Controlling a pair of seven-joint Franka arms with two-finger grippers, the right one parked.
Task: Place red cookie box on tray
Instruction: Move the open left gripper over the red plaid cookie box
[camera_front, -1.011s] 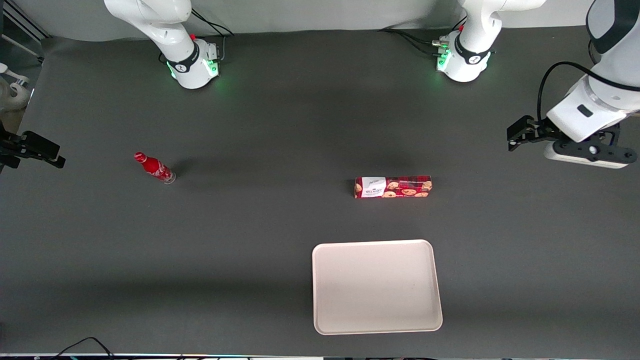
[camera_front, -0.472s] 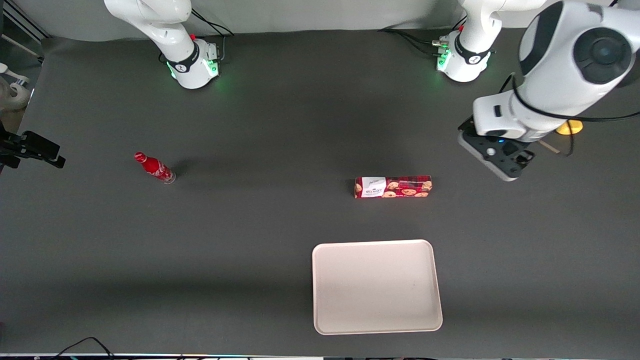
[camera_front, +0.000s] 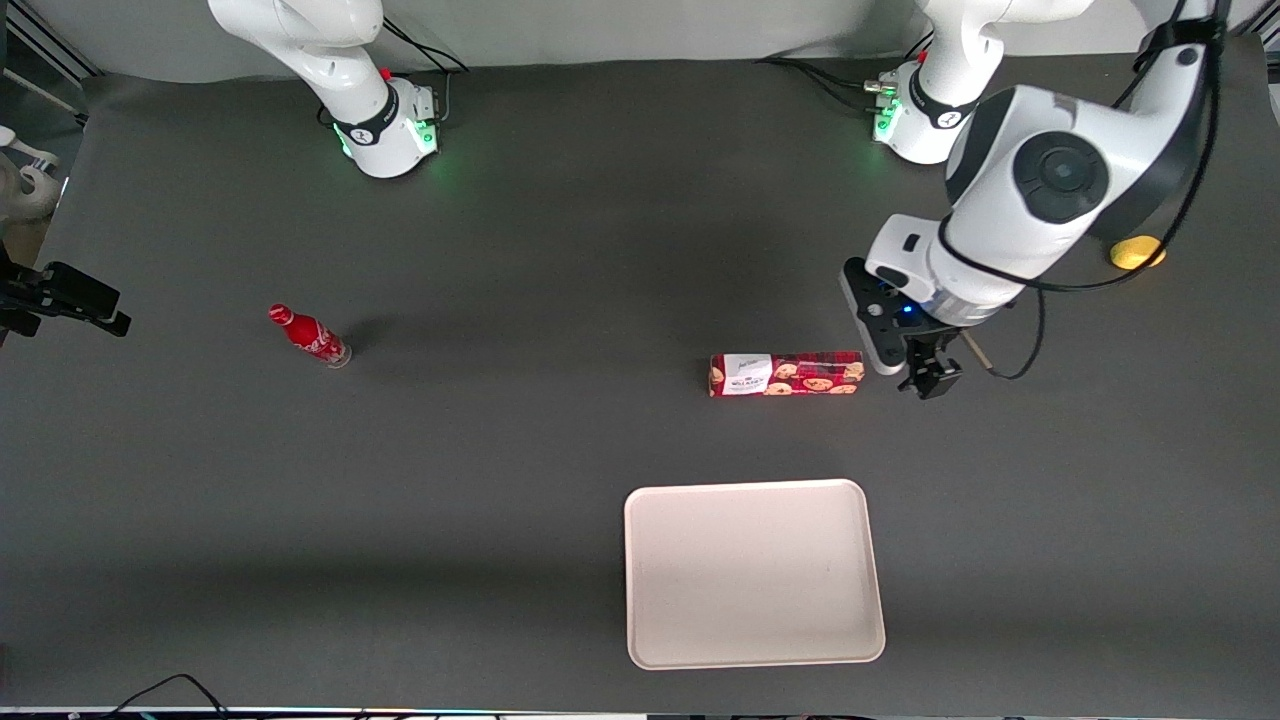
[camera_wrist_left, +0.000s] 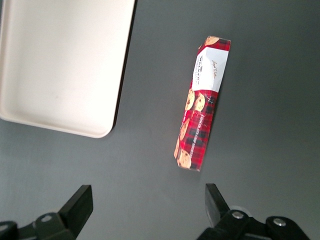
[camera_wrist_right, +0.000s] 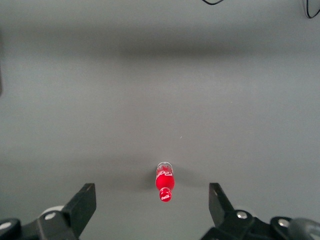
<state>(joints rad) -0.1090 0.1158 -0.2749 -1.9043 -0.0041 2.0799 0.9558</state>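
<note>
Dark grey table (camera_front: 560, 480), matte, with a pale backdrop along its farthest edge. Task only at its beginning, judging from the layout: nothing grasped, nothing lifted, nothing on the tray. Still to do, by that judgement: the descent, the grasp, the carry, the release.

Largest thing on the table: the tray (camera_front: 640, 580), cream-pink, flat, with a low rim, lying close to the table's front edge, somewhat toward the working arm's end. No object inside it.

Next, the working left arm, bent over the table with its wrist turned downward. Gripper (camera_front: 928, 383) hanging above the surface just beside the short end of the box that carries no label, a little toward the working arm's end of the table. Fingers (camera_wrist_left: 80, 200) wide apart in the wrist view, with only bare table between them; no contact with anything.

Then the red cookie box (camera_front: 786, 374), lying flat and lengthwise along the table, farther from the front camera than the tray and clearly apart from it, white label patch at the end toward the parked arm.

Smallest: a red soda bottle (camera_front: 309, 335), standing well apart toward the parked arm's end, and a small yellow object (camera_front: 1136, 253) near the working arm's edge.
</note>
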